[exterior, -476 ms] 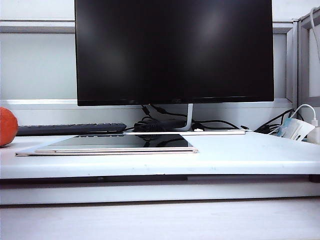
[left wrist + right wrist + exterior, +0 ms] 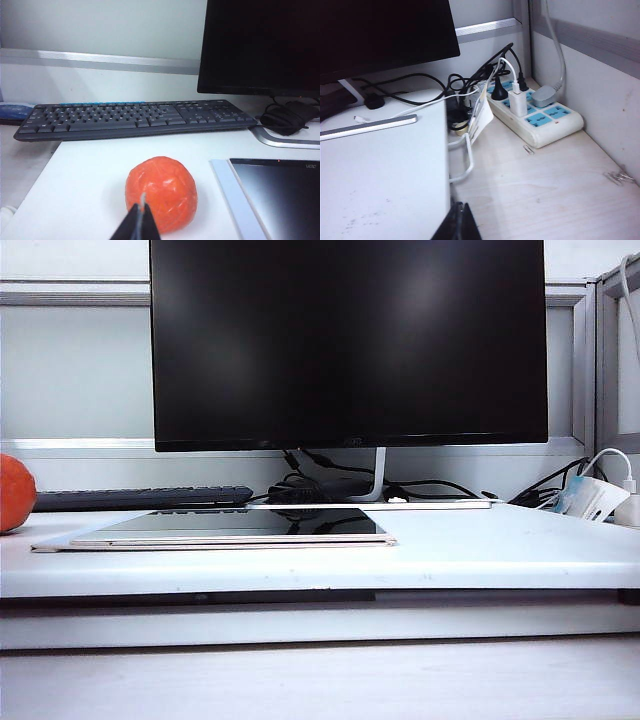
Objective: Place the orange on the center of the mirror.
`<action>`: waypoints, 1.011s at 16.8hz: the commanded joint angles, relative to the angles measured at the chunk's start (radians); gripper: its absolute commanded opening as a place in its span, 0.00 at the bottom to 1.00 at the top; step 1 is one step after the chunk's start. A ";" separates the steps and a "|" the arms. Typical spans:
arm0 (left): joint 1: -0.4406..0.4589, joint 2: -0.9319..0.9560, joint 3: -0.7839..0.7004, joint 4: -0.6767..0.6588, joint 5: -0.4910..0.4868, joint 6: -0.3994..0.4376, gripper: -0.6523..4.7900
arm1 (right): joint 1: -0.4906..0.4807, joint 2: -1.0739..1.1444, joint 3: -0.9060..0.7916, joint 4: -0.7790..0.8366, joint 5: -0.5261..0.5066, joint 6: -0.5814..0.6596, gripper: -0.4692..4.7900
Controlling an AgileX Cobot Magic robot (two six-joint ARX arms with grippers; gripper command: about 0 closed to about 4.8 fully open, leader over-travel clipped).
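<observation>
The bumpy round orange (image 2: 161, 193) is resting beside the flat shiny gold-rimmed mirror (image 2: 235, 525); left gripper (image 2: 136, 227) and right gripper (image 2: 456, 223) are staying back, both pinched closed, empty.

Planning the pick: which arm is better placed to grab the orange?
Probably the left. Its gripper, jaws shut, points right at the orange beside the mirror. The right gripper, apparently shut, faces the power strip, far from the fruit.
</observation>
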 commanded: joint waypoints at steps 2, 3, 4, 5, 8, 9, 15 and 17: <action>0.001 0.000 0.002 0.021 0.002 -0.008 0.11 | 0.001 0.000 -0.007 0.079 -0.336 0.219 0.09; 0.001 0.000 0.002 0.033 0.003 -0.011 0.11 | 0.002 0.000 -0.007 0.089 -0.479 0.240 0.09; 0.000 0.000 0.002 0.045 0.008 -0.012 0.11 | 0.002 0.000 -0.007 0.085 -0.584 0.240 0.09; 0.001 0.000 0.002 0.066 0.029 -0.050 0.11 | 0.002 0.000 -0.007 0.068 -0.681 0.241 0.09; 0.001 0.000 0.002 0.125 0.028 -0.254 0.11 | 0.002 0.000 -0.007 -0.004 -0.824 0.240 0.09; 0.001 0.000 0.002 0.140 0.029 -0.327 0.12 | 0.002 0.000 -0.007 -0.021 -0.846 0.240 0.09; 0.000 0.002 0.042 0.134 0.074 -0.291 0.56 | 0.001 0.000 -0.007 0.011 -0.821 0.240 0.09; 0.000 0.006 0.093 0.133 0.108 -0.163 1.00 | 0.001 0.000 -0.007 0.011 -0.818 0.240 0.09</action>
